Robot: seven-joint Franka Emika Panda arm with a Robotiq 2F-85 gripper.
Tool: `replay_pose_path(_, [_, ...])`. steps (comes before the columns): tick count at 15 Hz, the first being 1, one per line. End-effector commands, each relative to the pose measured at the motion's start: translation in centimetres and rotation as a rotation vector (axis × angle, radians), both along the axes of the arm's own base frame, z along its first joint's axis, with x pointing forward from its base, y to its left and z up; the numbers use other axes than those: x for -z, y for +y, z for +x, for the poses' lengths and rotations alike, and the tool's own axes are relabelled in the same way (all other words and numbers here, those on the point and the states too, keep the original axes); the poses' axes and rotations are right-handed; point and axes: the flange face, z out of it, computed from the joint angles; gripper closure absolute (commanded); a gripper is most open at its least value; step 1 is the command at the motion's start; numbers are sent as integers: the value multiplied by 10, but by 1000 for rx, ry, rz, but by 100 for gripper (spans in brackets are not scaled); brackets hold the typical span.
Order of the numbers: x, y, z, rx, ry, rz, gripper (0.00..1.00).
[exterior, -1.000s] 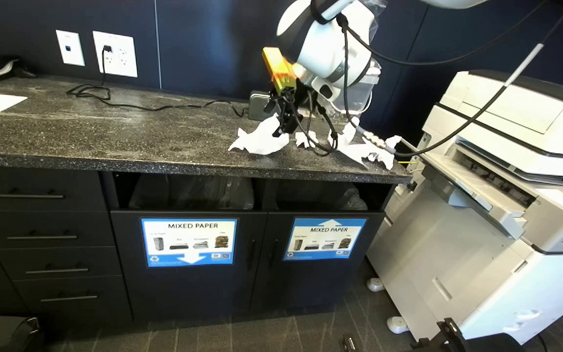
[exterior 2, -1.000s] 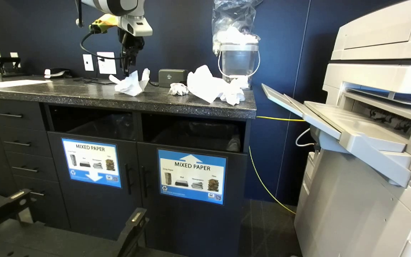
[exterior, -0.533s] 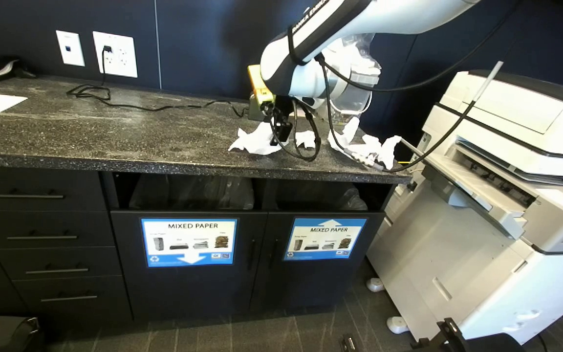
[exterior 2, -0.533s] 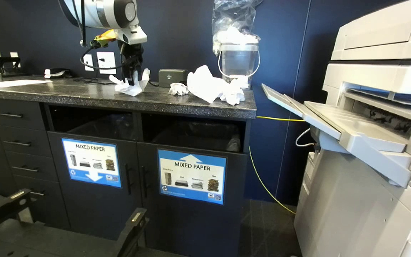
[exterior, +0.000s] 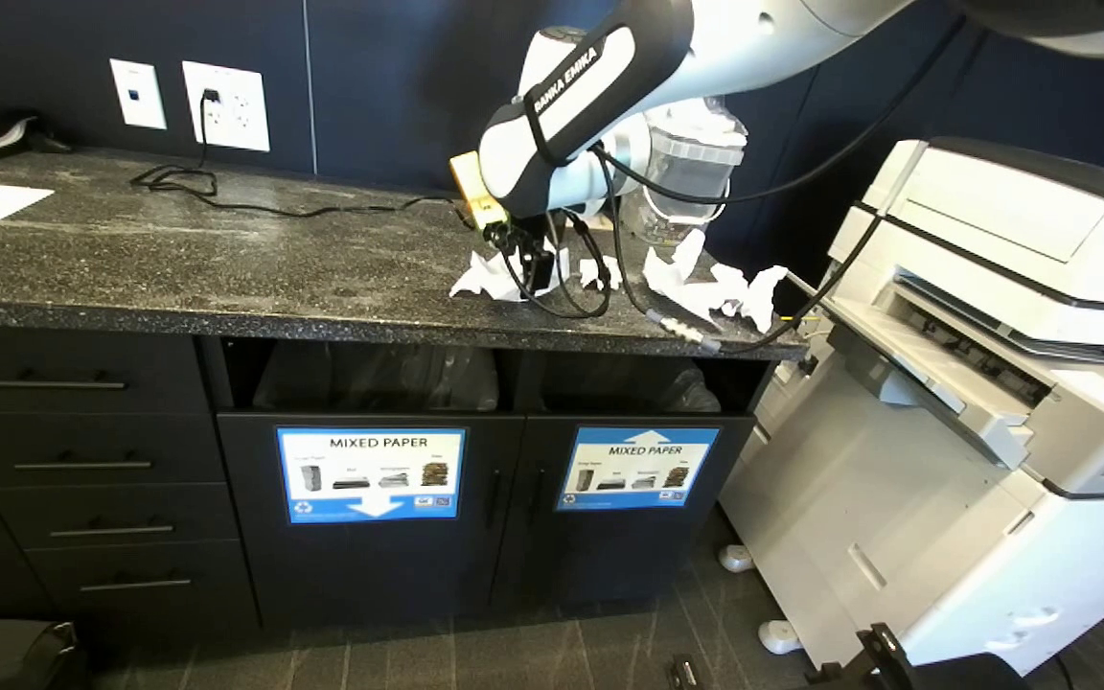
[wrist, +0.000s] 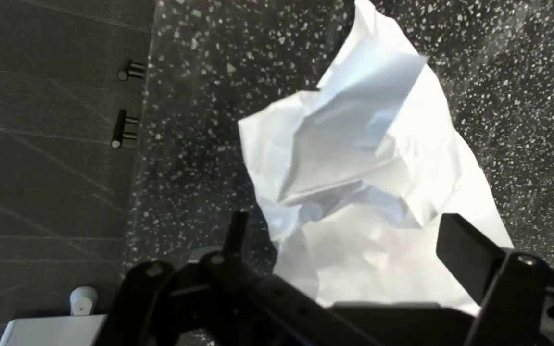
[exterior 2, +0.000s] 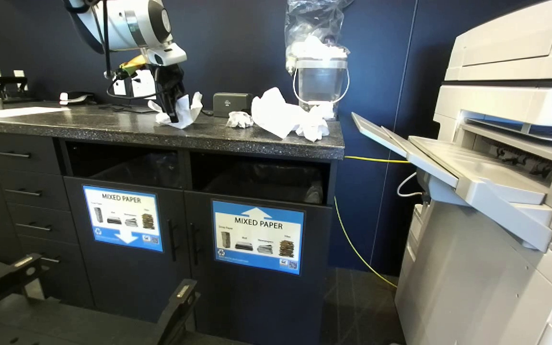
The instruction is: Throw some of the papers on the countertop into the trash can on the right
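Observation:
A crumpled white paper (wrist: 349, 158) lies on the dark speckled countertop (exterior: 274, 268); it shows in both exterior views (exterior: 493, 278) (exterior 2: 189, 114). My gripper (wrist: 346, 235) is open, its fingers apart over this paper, one finger beyond its edge and one over it. The gripper (exterior 2: 174, 117) is low at the countertop in an exterior view and partly hides the paper. To the right lie a small wad (exterior 2: 240, 120), a larger sheet (exterior 2: 276, 115) and another wad (exterior 2: 313, 127). The trash can on the right (exterior 2: 257, 299) has an open slot and a blue-and-white sign reading MIXED PAPER.
A similar bin (exterior: 360, 565) stands left of it. A clear bucket (exterior 2: 321, 81) with a plastic bag and a small dark box (exterior 2: 232, 104) stand behind the papers. A white printer (exterior: 897, 479) stands at the right. A black cable (exterior: 322, 211) runs along the countertop.
My gripper has come down onto the leftmost paper in both exterior views. That paper has moved slightly; the other papers have stayed in place.

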Motion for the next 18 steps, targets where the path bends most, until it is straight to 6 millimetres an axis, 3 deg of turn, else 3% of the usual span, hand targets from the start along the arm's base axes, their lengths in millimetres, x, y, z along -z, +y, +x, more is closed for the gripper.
replay_pose_path(1, [1,2,12,6,6,-38,0])
replay_pose_path(9, [4,-1,16,2,33,-79,1])
replay_pose_path(10, [5,-1,17,4,30,-83,26])
replay_pose_path(12, [6,0,17,-2,37,-96,32])
replay_pose_path(18, [5,1,20,-12,37,-110,77])
